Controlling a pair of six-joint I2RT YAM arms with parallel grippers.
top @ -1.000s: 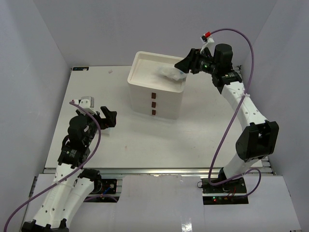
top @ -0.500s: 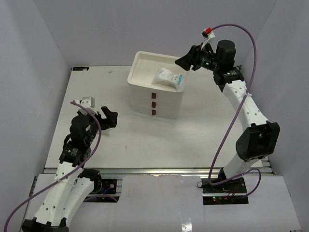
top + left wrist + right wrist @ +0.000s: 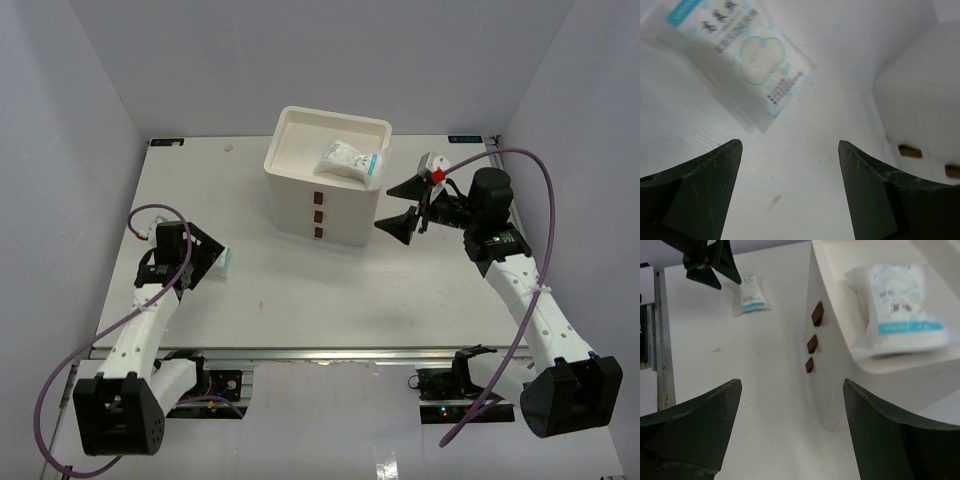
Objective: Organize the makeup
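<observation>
- Two flat, glossy white sachets: first sachet (image 3: 350,160) atop the boxy cream drawer box (image 3: 300,200), second sachet (image 3: 226,262) left of it.
- Fingers spread, empty: left gripper (image 3: 790,150), right gripper (image 3: 792,390).

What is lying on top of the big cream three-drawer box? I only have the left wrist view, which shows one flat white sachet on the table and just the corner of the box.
Observer: A second flat white sachet with blue print lies in the recessed top of the cream box, toward its right side.
Operator: Where is the right gripper?
Observer: The right gripper hangs beside the box's right side, jaws open, with nothing between them.
Operator: Is any drawer pulled out?
Observer: It doesn't look so. In the right wrist view the three brown handles sit in an even column down the front, and nothing sticks out.
</observation>
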